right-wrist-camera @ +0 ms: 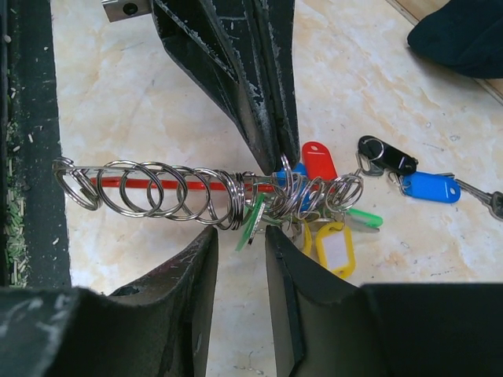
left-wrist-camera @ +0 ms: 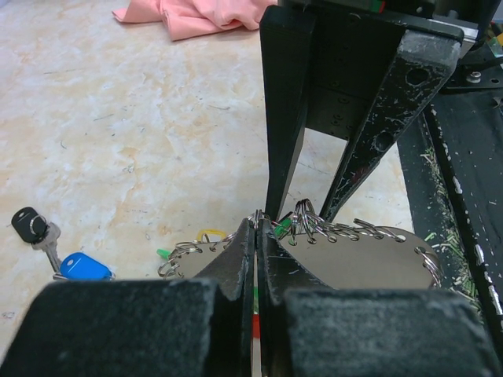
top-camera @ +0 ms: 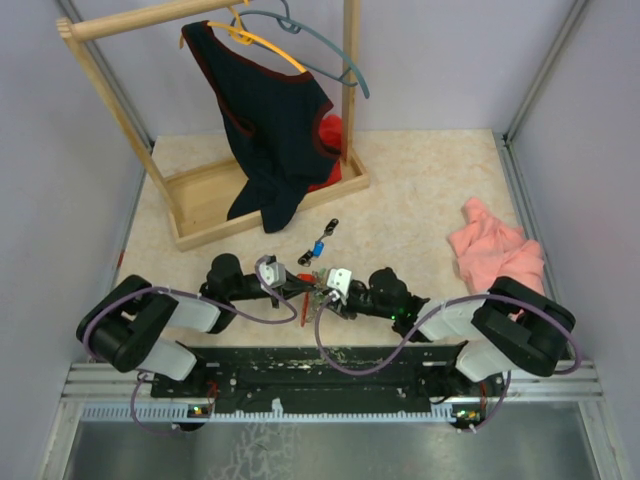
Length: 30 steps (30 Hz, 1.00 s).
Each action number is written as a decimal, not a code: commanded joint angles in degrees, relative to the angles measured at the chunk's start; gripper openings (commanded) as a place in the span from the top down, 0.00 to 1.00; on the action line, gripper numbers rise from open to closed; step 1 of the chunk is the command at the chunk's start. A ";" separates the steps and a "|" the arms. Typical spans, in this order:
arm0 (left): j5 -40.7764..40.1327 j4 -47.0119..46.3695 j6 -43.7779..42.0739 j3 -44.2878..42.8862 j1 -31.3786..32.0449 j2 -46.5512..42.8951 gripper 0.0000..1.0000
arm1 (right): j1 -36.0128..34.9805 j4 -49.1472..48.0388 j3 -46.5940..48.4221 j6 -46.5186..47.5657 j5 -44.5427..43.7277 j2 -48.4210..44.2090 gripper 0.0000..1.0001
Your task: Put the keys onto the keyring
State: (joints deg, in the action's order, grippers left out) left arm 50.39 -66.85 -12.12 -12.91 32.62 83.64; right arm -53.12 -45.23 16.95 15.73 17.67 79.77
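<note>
As L gripper [left-wrist-camera: 258,228] clenched the keyring [right-wrist-camera: 157,184], R gripper [right-wrist-camera: 240,239] stood parted, gripping nothing.
I saw ring's long axis crosswise just ahead of R tips, keys [right-wrist-camera: 318,165] bunched beside L's tips.

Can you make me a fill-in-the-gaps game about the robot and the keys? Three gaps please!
1. The left gripper is shut on the ____.
2. The crumpled cloth is coloured ____.
3. The loose key lying next to the black key has a ____ head.
Missing words: keyring, pink, blue.
</note>
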 commanded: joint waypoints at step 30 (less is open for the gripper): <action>-9.05 -18.22 8.16 5.31 -0.23 3.68 0.99 | 0.00 17.69 4.76 4.42 -8.51 -8.20 1.00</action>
State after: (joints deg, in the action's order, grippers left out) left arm 43.81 -75.81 -7.31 -8.67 32.99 85.27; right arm -53.12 -33.28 19.64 17.52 12.71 73.80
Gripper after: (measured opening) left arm 0.012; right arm 0.024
